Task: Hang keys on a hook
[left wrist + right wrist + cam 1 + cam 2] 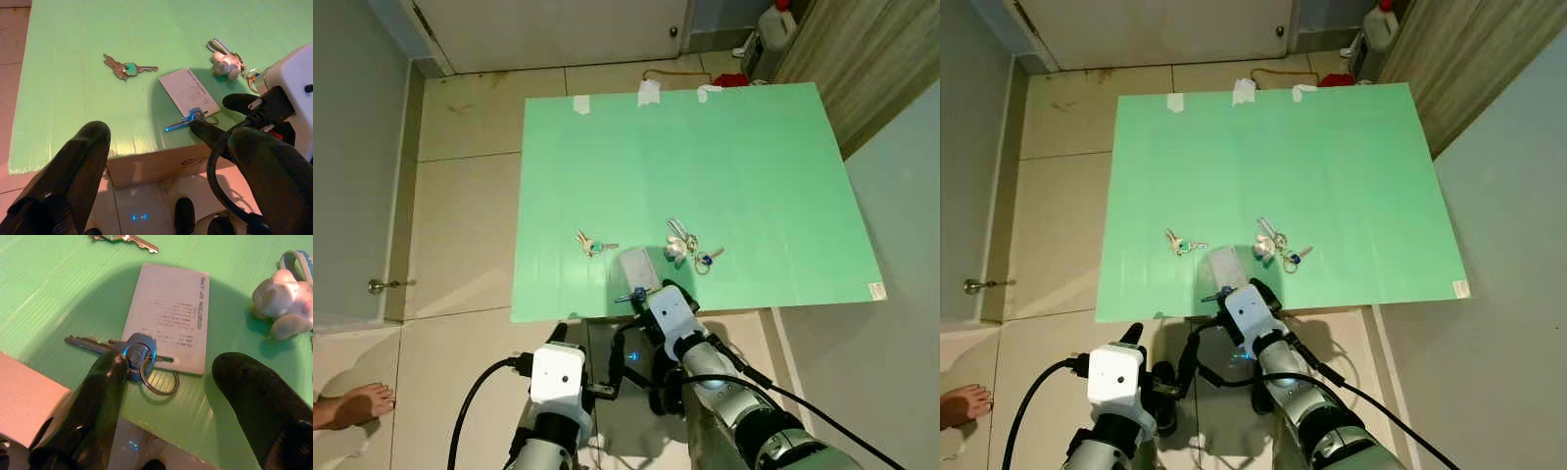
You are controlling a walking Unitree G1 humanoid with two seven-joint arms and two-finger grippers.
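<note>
Because my right gripper (pixel 166 377) stands wide open with one fingertip on the blue-headed key (pixel 132 350) at the green board's (pixel 705 157) near edge, closing askew could push it off.

Home entryway: tiled floor (pixel 460 255), door (pixel 558 29).

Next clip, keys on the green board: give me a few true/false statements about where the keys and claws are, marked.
1. The right claw is open at the blue key. True.
2. The blue key lies partly on a white card. True.
3. The green key is held by the left claw. False: it lies on the green board, and the left claw hangs open off the board's near edge.
4. The white charm lies on the floor. False: it lies on the board.
</note>
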